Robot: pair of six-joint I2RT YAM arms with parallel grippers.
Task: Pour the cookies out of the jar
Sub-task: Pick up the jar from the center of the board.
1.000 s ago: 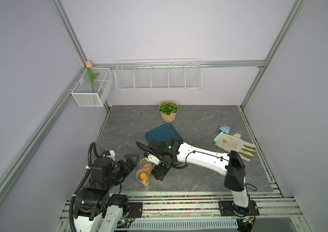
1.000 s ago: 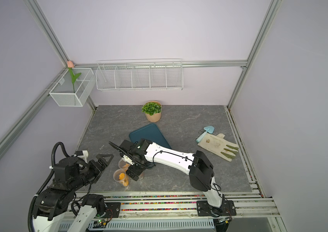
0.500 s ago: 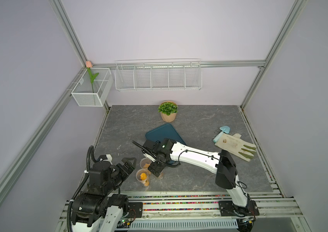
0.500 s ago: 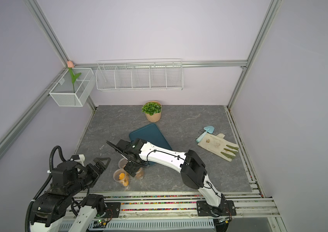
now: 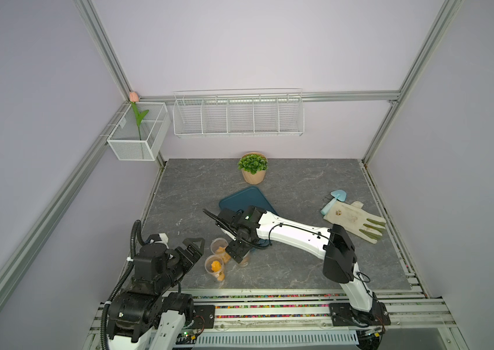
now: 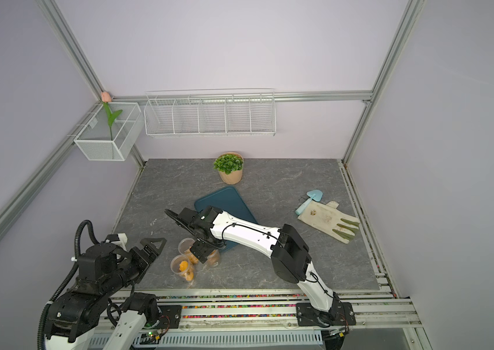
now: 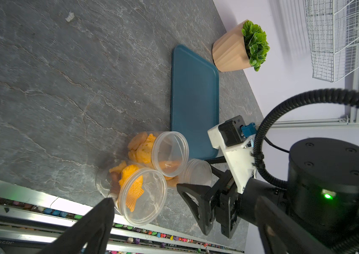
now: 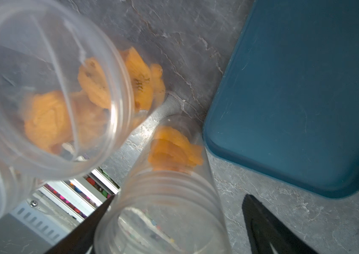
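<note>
You are looking at a gray stone-patterned table. The white right arm is reaching over it toward the robot's left side and is passing above the near corner of the dark teal tray. The black left arm is sitting folded at the front left corner.

On the back wall a wire rack is hanging, and beside it a mesh basket is holding a tulip. At the robot's right a work glove is lying flat, with a small blue trowel at its cuff. A potted plant is standing behind the tray.

Near the front, two clear jars are standing upright, close together, with open mouths. A third jar is standing just beside the tray corner.

The right gripper is straddling this third jar with its jaws apart. One of its fingers is touching the jar wall, and the other is showing a gap to it, so nothing is clamped. The left gripper is pointing at the two jars, wide apart and holding nothing.

The cookies are lying at the bottom of all three jars, and a fish-shaped one is leaning inside the jar nearest the front edge.
</note>
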